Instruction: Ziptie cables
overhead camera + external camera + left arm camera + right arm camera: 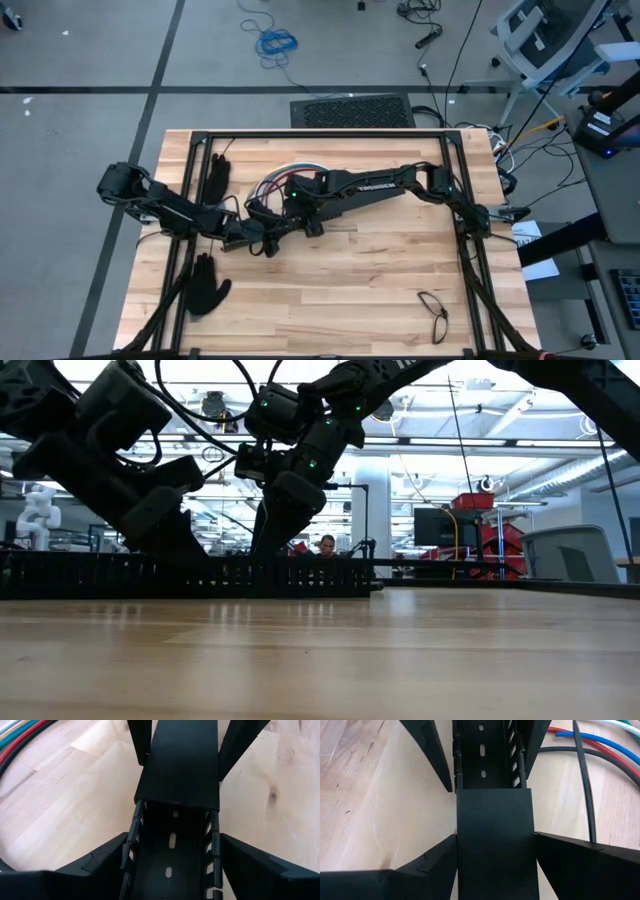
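Both the left gripper (172, 870) and right gripper (495, 865) clamp one long black slotted plastic channel (172, 840); the coloured cables (290, 172) loop just above them at frame centre.

The setting was a large robotics lab: a wooden bench (340, 290) stood on a grey floor (90, 60) strewn with loose cords (275, 42), with ceiling lights (560, 410), red equipment racks (495, 535) and a seated person (326, 546) behind.

I count two black gloves (217, 176), one pair of glasses (433, 311), and one cable bundle (283, 180).
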Robot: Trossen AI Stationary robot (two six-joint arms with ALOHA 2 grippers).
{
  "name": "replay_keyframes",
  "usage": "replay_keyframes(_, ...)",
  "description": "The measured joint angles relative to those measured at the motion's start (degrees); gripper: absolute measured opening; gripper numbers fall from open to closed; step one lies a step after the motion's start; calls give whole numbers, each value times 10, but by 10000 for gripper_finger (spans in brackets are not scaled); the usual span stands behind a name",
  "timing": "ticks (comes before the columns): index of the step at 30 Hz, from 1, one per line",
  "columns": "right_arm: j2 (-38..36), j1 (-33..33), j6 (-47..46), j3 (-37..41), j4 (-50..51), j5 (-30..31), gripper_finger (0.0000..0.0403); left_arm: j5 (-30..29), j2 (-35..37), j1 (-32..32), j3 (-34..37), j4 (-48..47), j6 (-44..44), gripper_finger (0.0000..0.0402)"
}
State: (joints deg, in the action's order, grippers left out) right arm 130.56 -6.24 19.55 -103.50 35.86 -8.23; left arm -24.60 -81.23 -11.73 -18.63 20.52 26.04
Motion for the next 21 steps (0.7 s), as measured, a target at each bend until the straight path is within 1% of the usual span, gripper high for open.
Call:
replay_keyframes(5,0,0,2,0,0,0,240,-6,0,0,0,3,-22,275)
replay_keyframes(13,0,0,0,0,-1,3,240,-19,0,18,0,27,-24,274)
replay_keyframes(21,0,0,0,0,-1,3,240,-12,0,18,0,27,-22,274)
